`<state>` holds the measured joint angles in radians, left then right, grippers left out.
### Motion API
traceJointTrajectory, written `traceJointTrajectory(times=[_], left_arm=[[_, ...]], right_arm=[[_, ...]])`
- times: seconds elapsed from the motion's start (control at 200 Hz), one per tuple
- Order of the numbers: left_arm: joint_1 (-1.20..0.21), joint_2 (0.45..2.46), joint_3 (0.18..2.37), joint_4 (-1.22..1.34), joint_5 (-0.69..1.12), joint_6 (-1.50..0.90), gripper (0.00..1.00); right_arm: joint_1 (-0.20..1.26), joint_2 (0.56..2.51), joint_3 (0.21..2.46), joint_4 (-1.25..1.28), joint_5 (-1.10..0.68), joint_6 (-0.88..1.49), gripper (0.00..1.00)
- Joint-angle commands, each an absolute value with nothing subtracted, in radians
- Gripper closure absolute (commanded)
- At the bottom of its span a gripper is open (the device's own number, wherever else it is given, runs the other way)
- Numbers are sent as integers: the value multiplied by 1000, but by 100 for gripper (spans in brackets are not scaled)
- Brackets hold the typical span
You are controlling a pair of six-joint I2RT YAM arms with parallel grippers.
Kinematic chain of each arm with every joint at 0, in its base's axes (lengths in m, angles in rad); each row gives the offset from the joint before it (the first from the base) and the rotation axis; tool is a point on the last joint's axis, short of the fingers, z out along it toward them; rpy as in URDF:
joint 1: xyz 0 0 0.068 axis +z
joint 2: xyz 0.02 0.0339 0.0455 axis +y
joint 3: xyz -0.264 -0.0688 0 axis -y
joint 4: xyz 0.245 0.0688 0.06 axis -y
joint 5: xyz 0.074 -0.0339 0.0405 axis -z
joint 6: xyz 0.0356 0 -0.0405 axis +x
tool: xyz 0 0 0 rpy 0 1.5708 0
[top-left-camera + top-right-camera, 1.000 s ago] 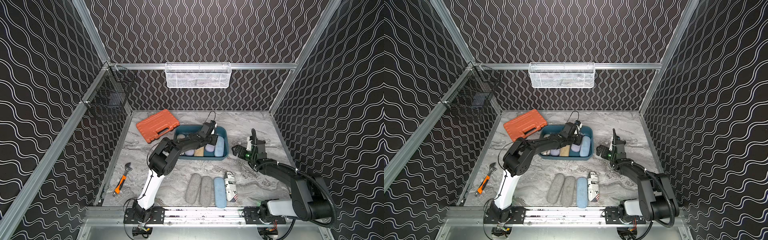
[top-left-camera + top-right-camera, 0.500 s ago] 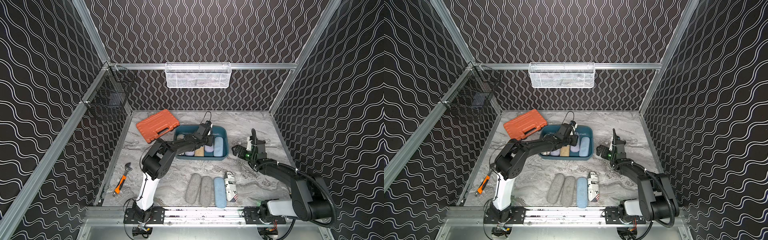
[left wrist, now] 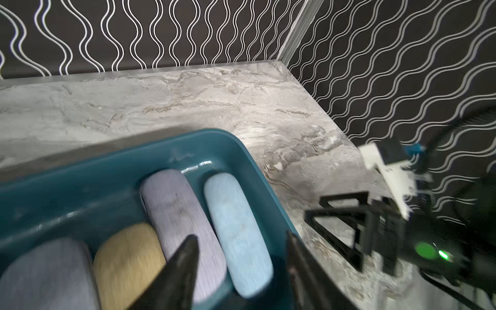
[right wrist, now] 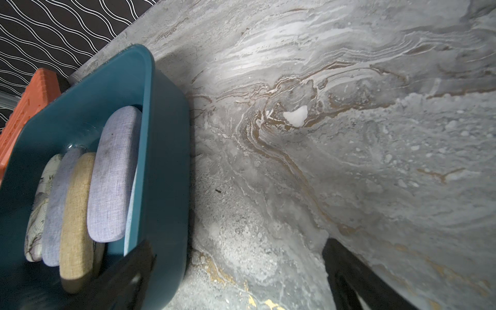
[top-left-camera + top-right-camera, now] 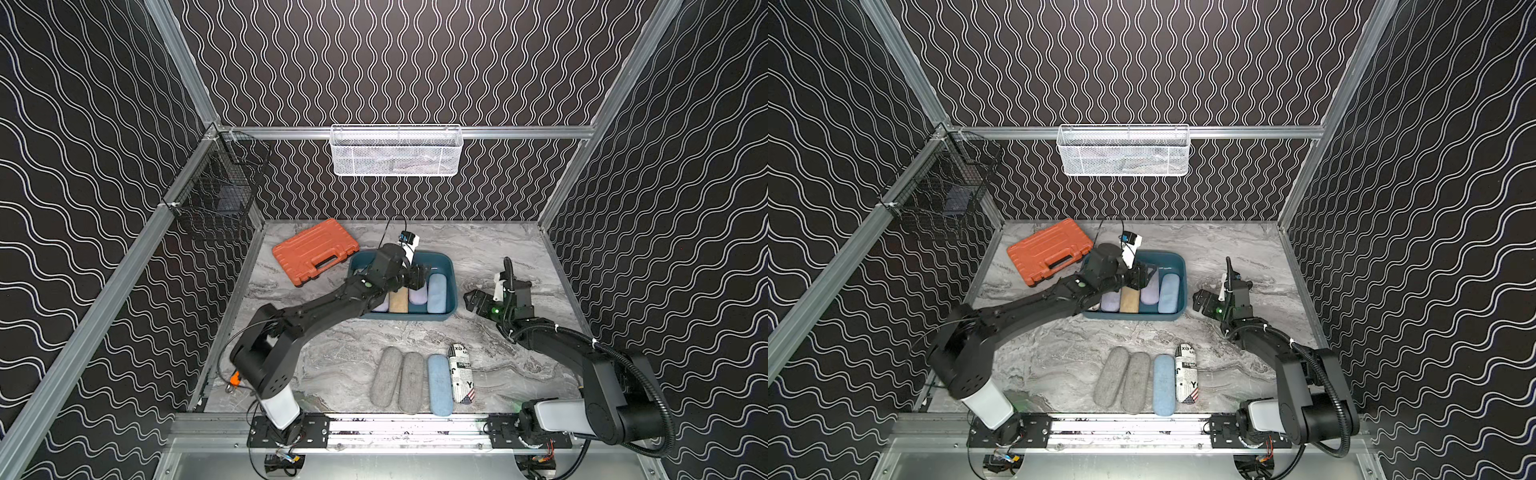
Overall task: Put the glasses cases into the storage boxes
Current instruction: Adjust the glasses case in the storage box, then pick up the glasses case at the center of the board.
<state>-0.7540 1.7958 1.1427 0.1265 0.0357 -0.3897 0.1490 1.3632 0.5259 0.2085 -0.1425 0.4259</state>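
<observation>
The dark teal storage box (image 5: 432,258) (image 5: 1168,256) stands mid-table. Side by side in it lie a lavender case (image 3: 177,204), a light blue case (image 3: 236,230), a tan case (image 3: 126,257), another lavender one (image 3: 45,273) and a map-printed one (image 4: 40,209). My left gripper (image 5: 417,277) (image 3: 241,249) hangs half open well above the box, over the lavender and light blue cases without touching them. Near the front edge lie two grey cases (image 5: 386,376) (image 5: 411,383), a light blue case (image 5: 439,384) and a newspaper-printed case (image 5: 462,372). My right gripper (image 5: 478,299) (image 4: 236,281) is open above bare table beside the box's right wall.
An orange ribbed tool case (image 5: 315,251) lies left of the box. On the back rail hangs a white mesh basket (image 5: 397,151), and on the left rail a black wire basket (image 5: 216,199). An orange-handled wrench (image 5: 235,378) shows partly behind the left arm.
The left gripper was shut and is now half open over the box. The left arm's elbow has swung toward the front left. The right arm has not moved.
</observation>
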Motion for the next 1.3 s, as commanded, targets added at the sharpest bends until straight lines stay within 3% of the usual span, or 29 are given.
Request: traceJointTrajectory(times=[0.0,0.395,1.296], left_arm=[[-804,1712,1067,3,-87,-388,32],[-1029,1360,726,-221,-238,-504,24],[-1193,1428,614,-287,-286,-697,17]], right_arm=[[149,1358,528,228,-157,432,0],[149,1353,524,236,-182,438,0],[149,1326,509,241,-201,446,0]])
